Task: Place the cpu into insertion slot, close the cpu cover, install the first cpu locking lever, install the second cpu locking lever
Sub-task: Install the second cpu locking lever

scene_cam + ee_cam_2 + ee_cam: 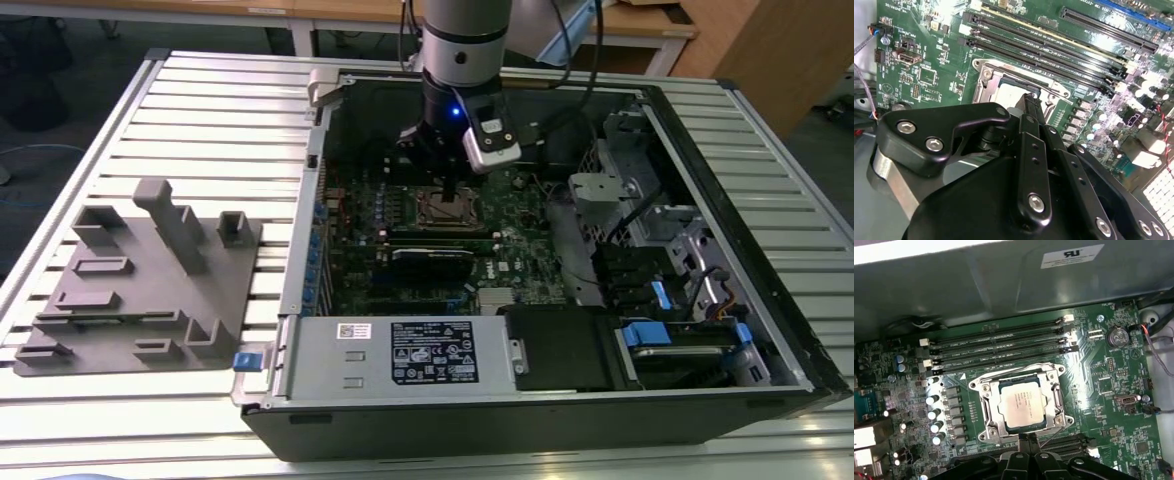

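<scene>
I see chip point(1022, 404) seated in socket point(988, 412), cover point(985, 390) down around it. Memory slots point(999, 349) just beside. Gripper point(1026, 441) fingers pressed together at socket edge, holding nothing. Grey fixture point(140, 280) outside case point(747, 200).

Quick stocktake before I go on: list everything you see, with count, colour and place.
cpu: one, silver-grey, seated in the slot.
slot: one, silvery rim, on the motherboard inside the case.
cover: one, silvery frame, down around the cpu.
motherboard: one, green, floor of the case.
memory slots: eight, black, beside the slot.
case: one, black, open, on the table.
fixture: one, grey, at the exterior view's left.
table: one, silvery slatted.
gripper: one, black, at the slot's edge.
</scene>
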You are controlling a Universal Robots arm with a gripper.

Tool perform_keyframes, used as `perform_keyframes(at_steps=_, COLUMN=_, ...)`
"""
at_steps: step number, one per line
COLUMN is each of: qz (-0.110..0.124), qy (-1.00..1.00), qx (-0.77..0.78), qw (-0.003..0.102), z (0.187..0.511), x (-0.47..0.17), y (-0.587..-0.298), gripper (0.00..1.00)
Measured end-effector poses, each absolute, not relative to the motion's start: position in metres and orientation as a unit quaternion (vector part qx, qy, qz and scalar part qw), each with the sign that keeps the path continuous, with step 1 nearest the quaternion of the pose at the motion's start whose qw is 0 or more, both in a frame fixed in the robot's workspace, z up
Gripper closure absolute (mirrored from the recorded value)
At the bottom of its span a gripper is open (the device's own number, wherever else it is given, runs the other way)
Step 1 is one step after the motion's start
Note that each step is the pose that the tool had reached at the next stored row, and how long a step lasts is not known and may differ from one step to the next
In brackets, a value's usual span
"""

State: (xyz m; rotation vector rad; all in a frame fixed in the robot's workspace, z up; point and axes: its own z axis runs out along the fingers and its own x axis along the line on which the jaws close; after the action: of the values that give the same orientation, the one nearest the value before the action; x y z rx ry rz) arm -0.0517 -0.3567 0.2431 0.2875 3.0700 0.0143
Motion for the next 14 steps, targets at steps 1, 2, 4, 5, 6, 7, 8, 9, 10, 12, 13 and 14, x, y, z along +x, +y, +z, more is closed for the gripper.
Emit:
perform_keyframes(at_steps=1, qz=0.005, qy=0.996, qx=0.089, qw=0.029, z=0.2430, x=-0.0518, y=-0.3567, gripper=0.89)
perform_keyframes(at_steps=2, qz=0.005, qy=0.996, qx=0.083, qw=0.029, z=0.2430, x=-0.0517, y=-0.3567, gripper=0.89)
perform_keyframes(at_steps=4, qz=0.005, qy=0.997, qx=0.071, qw=0.029, z=0.2428, x=-0.0518, y=-0.3567, gripper=0.89)
perform_keyframes(at_steps=5, qz=0.005, qy=0.997, qx=0.065, qw=0.029, z=0.2428, x=-0.0518, y=-0.3567, gripper=0.89)
perform_keyframes(at_steps=6, qz=0.006, qy=0.998, qx=0.059, qw=0.029, z=0.2427, x=-0.0518, y=-0.3567, gripper=0.89)
perform_keyframes(at_steps=7, qz=0.006, qy=0.998, qx=0.053, qw=0.029, z=0.2426, x=-0.0518, y=-0.3567, gripper=0.89)
perform_keyframes(at_steps=8, qz=0.006, qy=0.998, qx=0.048, qw=0.029, z=0.2426, x=-0.0517, y=-0.3567, gripper=0.89)
perform_keyframes(at_steps=9, qz=0.006, qy=0.999, qx=0.042, qw=0.029, z=0.2425, x=-0.0518, y=-0.3567, gripper=0.89)
perform_keyframes(at_steps=10, qz=0.006, qy=0.999, qx=0.036, qw=0.029, z=0.2424, x=-0.0518, y=-0.3567, gripper=0.89)
perform_keyframes(at_steps=12, qz=0.006, qy=0.999, qx=0.031, qw=0.029, z=0.2424, x=-0.0517, y=-0.3569, gripper=0.89)
perform_keyframes(at_steps=13, qz=0.006, qy=0.999, qx=0.030, qw=0.029, z=0.2424, x=-0.0518, y=-0.3569, gripper=0.89)
perform_keyframes(at_steps=14, qz=0.006, qy=0.999, qx=0.030, qw=0.029, z=0.2424, x=-0.0518, y=-0.3570, gripper=0.89)
